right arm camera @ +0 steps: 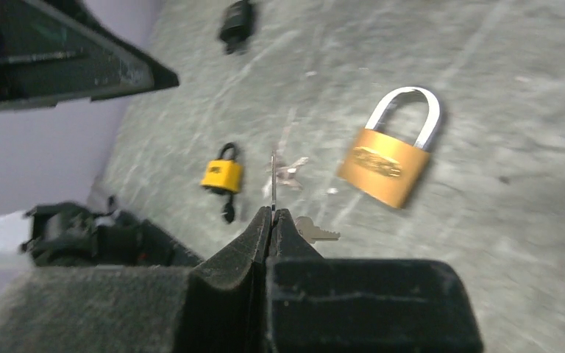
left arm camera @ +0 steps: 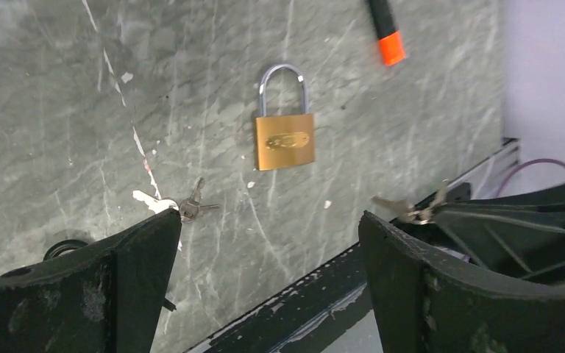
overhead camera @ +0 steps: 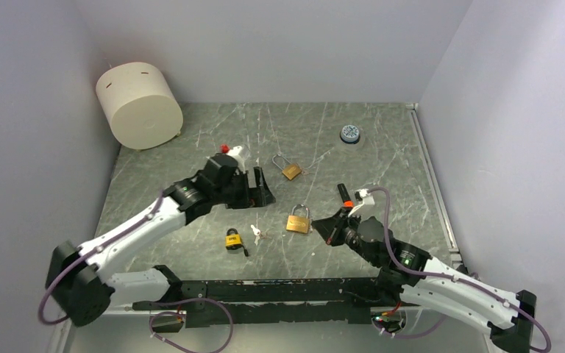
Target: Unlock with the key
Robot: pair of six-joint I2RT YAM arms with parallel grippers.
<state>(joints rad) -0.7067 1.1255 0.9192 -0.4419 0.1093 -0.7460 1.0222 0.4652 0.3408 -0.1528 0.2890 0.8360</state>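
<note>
Key [right arm camera: 273,180] pinched in R hand [right arm camera: 272,215], L hand [left arm camera: 268,220] open.

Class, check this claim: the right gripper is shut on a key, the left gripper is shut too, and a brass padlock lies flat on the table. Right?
The left gripper is open, not shut, as the left wrist view shows. The right gripper is shut on a key, and a brass padlock lies flat on the table.

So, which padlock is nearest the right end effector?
The near brass padlock, beside the right end effector; the far brass padlock and the yellow padlock lie farther off.
</note>
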